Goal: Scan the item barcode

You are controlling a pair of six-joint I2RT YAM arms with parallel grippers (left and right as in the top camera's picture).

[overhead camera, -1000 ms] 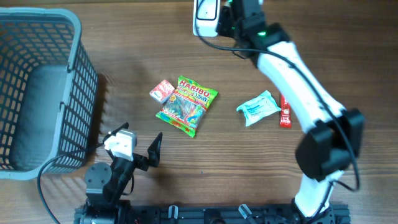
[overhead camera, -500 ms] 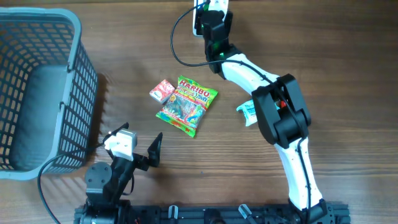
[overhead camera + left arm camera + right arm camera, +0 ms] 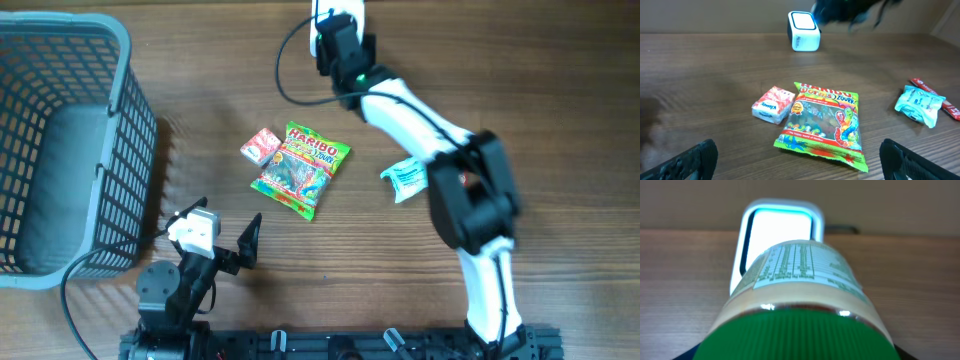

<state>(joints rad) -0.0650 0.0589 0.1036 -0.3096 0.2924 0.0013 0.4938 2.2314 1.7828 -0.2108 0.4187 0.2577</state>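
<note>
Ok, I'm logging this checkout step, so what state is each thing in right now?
white box scanner: window lit.
green-lidded jar: lid on, held before the scanner.
right gripper: shut on the jar.
left gripper: open, empty.
grey mesh basket: upright, nothing visible inside.
green Haribo sweet bag: flat, face up.
pink tissue pack: lying beside the bag.
pale blue packet: lying crumpled.

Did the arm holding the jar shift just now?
Yes: the right pincer, gripping the jar, swung left, from right of the white scanner to over it.

white scanner, candy bag, tissue pack
</note>
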